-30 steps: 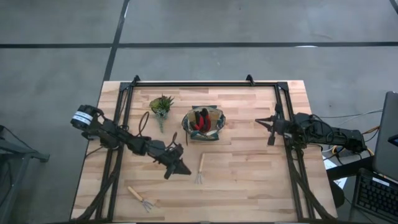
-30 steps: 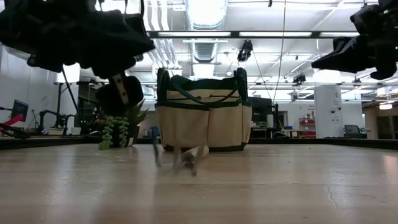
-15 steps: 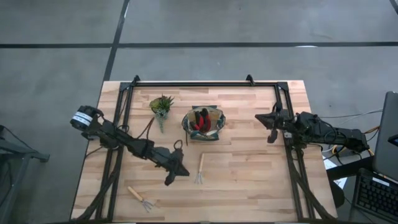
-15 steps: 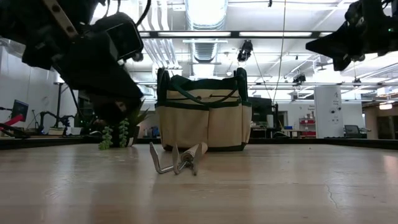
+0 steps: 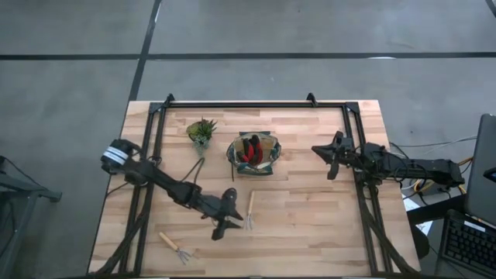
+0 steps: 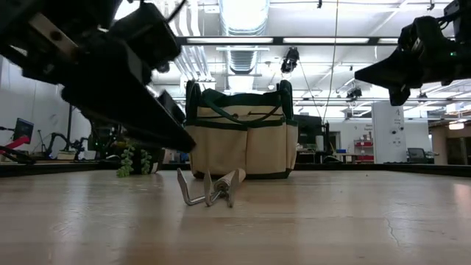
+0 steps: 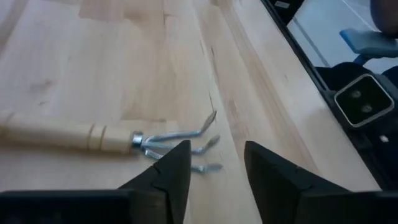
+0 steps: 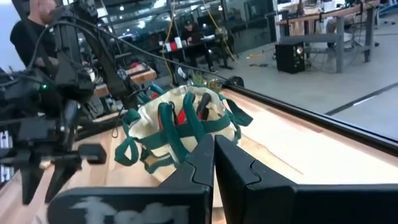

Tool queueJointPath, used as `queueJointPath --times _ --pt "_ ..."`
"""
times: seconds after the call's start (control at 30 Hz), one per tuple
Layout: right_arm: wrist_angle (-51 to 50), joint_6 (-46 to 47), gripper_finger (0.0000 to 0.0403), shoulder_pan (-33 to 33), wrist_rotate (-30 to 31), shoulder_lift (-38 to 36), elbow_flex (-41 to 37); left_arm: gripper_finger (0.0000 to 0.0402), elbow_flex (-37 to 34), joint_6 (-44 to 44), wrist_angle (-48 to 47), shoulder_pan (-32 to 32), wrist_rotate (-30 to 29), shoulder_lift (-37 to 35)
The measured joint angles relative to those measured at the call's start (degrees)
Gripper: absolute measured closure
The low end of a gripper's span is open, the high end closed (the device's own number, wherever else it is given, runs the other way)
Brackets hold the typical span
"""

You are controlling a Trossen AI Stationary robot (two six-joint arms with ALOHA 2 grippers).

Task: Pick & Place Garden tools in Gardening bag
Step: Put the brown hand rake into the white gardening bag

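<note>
A wooden-handled fork (image 5: 249,211) lies flat on the table in front of the gardening bag (image 5: 253,153), its tines toward the near edge. My left gripper (image 7: 214,165) hovers open just above and beside those tines (image 7: 186,138), touching nothing. A second fork (image 5: 175,246) lies near the front left. The bag stands upright with a red-and-black glove and a dark handle (image 8: 200,107) inside it. To the right of the bag, my right gripper (image 5: 322,157) is shut and raised, holding nothing.
A small spiky green plant (image 5: 201,130) stands left of the bag. A dark rail frame (image 5: 159,132) runs along the table's left, far and right sides. Bare wood lies between the bag and the near edge. People and benches show in the room beyond.
My left gripper has come down toward the table, closing in on the fork in front of the bag, and now points down at its tines. My right gripper has drifted a little toward the bag. The forks and the bag have kept still.
</note>
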Motion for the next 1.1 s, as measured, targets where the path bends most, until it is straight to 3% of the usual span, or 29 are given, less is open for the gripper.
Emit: queueJointPath --times 0.33,0.7,0.87,1.1 --pt "0.5 0.0 0.0394 0.0 0.0 0.2 -0.1 0.0239 2.8 -2.4 0.2 -0.7 0.9 7.5" --pt "0.5 1.5 0.0394 0.2 -0.1 0.3 -0.1 0.0244 2.5 -3.1 0.8 -0.8 0.1 7.5" --pt "2.2 1.1 0.0394 0.2 0.3 0.2 -0.1 0.0275 2.5 -3.7 1.3 -0.8 -1.2 7.6" --pt "2.4 1.4 0.0394 0.2 -1.5 0.8 -0.2 0.0361 2.5 -3.5 1.9 -0.8 -1.3 7.6"
